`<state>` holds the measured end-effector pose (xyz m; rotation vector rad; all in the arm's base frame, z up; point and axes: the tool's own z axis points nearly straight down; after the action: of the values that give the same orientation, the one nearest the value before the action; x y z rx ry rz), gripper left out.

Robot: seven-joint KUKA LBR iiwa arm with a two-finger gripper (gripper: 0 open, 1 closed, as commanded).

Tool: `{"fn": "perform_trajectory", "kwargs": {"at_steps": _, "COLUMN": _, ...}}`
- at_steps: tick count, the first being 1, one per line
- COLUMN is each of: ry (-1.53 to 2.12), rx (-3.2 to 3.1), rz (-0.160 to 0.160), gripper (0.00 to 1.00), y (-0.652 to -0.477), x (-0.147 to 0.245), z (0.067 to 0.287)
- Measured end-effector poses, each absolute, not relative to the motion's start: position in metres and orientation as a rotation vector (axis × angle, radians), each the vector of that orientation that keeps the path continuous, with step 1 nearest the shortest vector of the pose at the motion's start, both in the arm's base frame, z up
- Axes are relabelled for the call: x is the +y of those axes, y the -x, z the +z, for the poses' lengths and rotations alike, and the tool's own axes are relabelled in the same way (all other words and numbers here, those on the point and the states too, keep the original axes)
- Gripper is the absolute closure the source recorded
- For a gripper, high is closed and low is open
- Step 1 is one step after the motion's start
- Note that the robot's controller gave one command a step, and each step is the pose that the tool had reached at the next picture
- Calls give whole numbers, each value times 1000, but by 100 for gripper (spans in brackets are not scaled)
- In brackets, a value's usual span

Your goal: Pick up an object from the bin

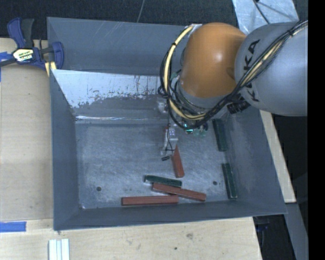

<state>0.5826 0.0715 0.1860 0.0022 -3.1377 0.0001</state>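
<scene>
Red-brown stick [177,165] lies tilted near the middle of the bin [64,161], its upper end right at the hand [169,148]; how wide the hand is, I cannot tell.

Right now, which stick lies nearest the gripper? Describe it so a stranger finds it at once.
In the grey bin, look mid-floor, just below the gripper. A short red-brown stick lies there, running top to bottom in the view. The long red-brown stick near the front wall is longer, and the dark green stick differs in colour.
</scene>
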Motion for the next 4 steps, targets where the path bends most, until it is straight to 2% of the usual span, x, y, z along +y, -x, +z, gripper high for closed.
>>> {"fn": "perform_trajectory", "kwargs": {"at_steps": 1, "ry": 0, "rx": -3145, "rz": -1, "gripper": 0, "y": -584, "x": 71, "z": 190}}
{"fn": "perform_trajectory", "kwargs": {"at_steps": 2, "ry": 4, "rx": -3148, "rz": -2, "gripper": 0, "y": -547, "x": 49, "z": 121}}
{"fn": "perform_trajectory", "kwargs": {"at_steps": 3, "ry": -186, "rx": -3129, "rz": 1, "gripper": 0, "y": -505, "x": 36, "z": 118}}
{"fn": "perform_trajectory", "kwargs": {"at_steps": 4, "ry": 5, "rx": -3142, "rz": -1, "gripper": 0, "y": -487, "x": 49, "z": 130}}
